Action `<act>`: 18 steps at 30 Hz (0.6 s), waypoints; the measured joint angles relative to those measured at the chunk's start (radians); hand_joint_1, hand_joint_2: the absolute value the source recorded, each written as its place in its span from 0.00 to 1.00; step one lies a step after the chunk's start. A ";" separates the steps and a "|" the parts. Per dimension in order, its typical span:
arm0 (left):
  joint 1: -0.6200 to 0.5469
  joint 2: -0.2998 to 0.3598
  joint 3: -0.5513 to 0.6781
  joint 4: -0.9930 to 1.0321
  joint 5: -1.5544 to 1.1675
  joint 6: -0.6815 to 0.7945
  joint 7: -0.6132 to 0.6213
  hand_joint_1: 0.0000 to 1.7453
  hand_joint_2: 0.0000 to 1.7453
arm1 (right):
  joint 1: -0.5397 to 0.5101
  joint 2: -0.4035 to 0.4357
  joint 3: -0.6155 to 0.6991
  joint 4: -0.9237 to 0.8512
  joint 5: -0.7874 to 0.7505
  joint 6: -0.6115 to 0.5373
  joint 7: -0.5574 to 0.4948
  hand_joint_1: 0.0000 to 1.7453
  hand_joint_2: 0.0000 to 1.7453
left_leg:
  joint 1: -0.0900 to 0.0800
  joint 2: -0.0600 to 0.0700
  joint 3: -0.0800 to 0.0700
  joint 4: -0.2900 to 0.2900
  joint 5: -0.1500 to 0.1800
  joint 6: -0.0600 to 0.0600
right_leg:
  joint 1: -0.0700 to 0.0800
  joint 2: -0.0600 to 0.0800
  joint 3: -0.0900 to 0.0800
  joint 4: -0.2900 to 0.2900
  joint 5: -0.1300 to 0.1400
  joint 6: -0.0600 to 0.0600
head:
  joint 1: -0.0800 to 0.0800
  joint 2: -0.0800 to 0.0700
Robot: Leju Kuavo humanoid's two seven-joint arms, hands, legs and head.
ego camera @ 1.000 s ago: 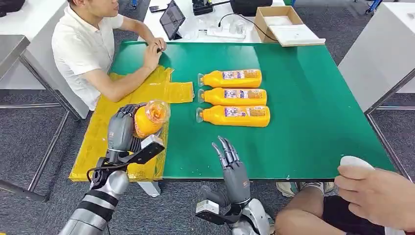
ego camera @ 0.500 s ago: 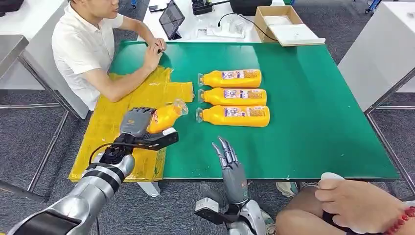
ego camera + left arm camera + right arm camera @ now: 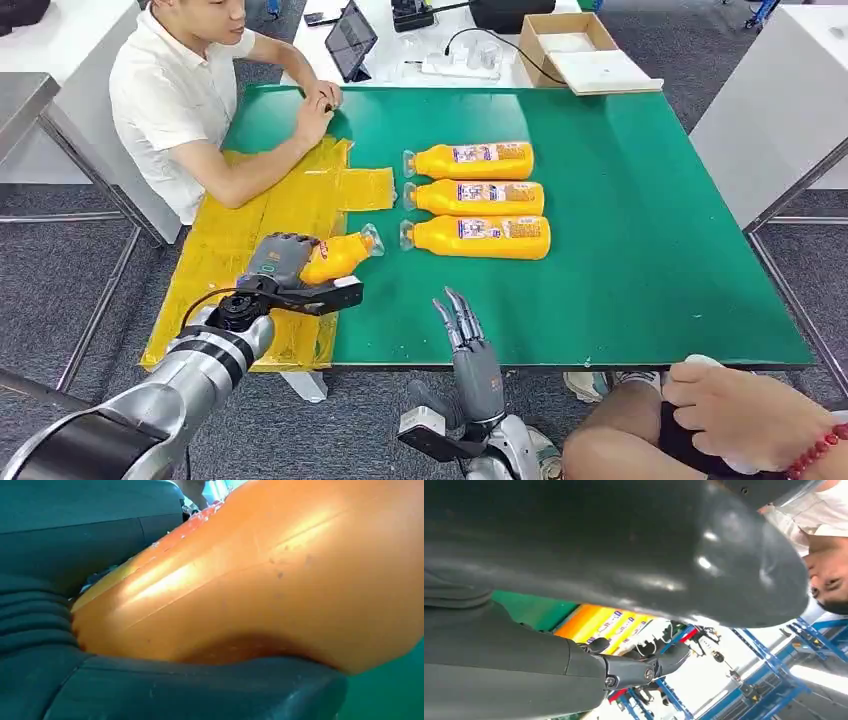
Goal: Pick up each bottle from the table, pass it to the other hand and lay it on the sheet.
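Note:
My left hand (image 3: 282,262) grips an orange bottle (image 3: 338,254) low over the right edge of the yellow sheet (image 3: 240,235), its clear cap pointing toward the table's middle. The bottle's orange body (image 3: 280,580) lies close against the hand (image 3: 150,685) in the left wrist view. Three more orange bottles lie side by side on the green table (image 3: 640,250): one at the back (image 3: 470,160), one in the middle (image 3: 475,197), one nearest me (image 3: 478,236). My right hand (image 3: 468,345) hovers at the table's front edge with straight, spread fingers (image 3: 634,672), holding nothing.
A person in a white shirt (image 3: 175,95) sits at the table's far left, forearms resting on the sheet's far part. Another person's hand (image 3: 745,410) shows at the lower right. A tablet (image 3: 352,38) and a cardboard box (image 3: 585,50) lie behind the table.
My left hand has turned the bottle from cap-toward-me to lying flat and lowered it toward the sheet's right edge. The right hand sank slightly. The person's hand at lower right shifted.

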 measured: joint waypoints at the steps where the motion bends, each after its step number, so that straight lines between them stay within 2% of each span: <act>1: 0.000 0.000 -0.004 0.002 -0.006 -0.008 -0.008 1.00 0.00 | 0.000 0.000 0.000 0.002 -0.003 0.000 0.000 0.00 0.00 | 0.000 0.000 0.000 0.000 0.000 0.000 | 0.000 0.000 0.000 0.000 0.000 0.000 | 0.000 0.000; 7: 0.003 -0.004 -0.029 0.010 -0.009 -0.031 -0.064 1.00 0.00 | 0.000 0.002 -0.007 0.016 -0.021 -0.001 -0.011 0.00 0.00 | 0.000 0.000 0.000 0.000 0.000 0.000 | 0.000 0.000 0.000 0.000 0.000 0.000 | 0.000 0.000; 8: 0.003 -0.005 -0.031 0.010 -0.009 -0.032 -0.069 0.83 0.00 | -0.001 0.002 -0.008 0.018 -0.023 -0.001 -0.012 0.00 0.00 | 0.000 0.000 0.000 0.000 0.000 0.000 | 0.000 0.000 0.000 0.000 0.000 0.000 | 0.000 0.000; 9: 0.003 -0.006 -0.032 0.011 -0.006 -0.036 -0.077 0.59 0.00 | -0.001 0.002 -0.008 0.020 -0.024 -0.001 -0.013 0.00 0.00 | 0.000 0.000 0.000 0.000 0.000 0.000 | 0.000 0.000 0.001 0.000 0.000 0.000 | 0.000 0.000; 10: 0.003 -0.007 -0.032 0.013 0.001 -0.043 -0.088 0.23 0.00 | -0.001 0.003 -0.009 0.023 -0.025 -0.001 -0.014 0.00 0.00 | 0.000 0.000 0.001 0.000 0.000 0.000 | 0.000 0.000 0.001 0.000 0.000 0.000 | 0.000 0.000; 11: 0.003 -0.007 -0.032 0.014 0.008 -0.048 -0.097 0.02 0.00 | -0.001 0.003 -0.010 0.025 -0.027 -0.001 -0.015 0.00 0.00 | 0.000 0.000 0.001 0.000 0.000 0.000 | 0.000 0.000 0.001 0.000 0.000 0.000 | 0.000 0.000; 14: 0.010 -0.011 -0.032 0.017 0.056 -0.080 -0.158 0.00 0.00 | -0.002 0.004 -0.010 0.031 -0.033 -0.002 -0.026 0.00 0.00 | 0.000 0.000 0.001 0.000 0.000 0.000 | 0.000 0.000 0.001 0.000 0.000 0.000 | 0.000 0.000; 18: 0.016 -0.015 -0.008 0.017 0.238 -0.193 -0.346 0.00 0.00 | -0.004 0.003 -0.012 0.046 -0.051 -0.007 -0.050 0.00 0.00 | 0.000 -0.007 0.002 0.000 0.000 0.000 | 0.000 -0.003 0.004 0.000 -0.001 -0.001 | 0.000 0.000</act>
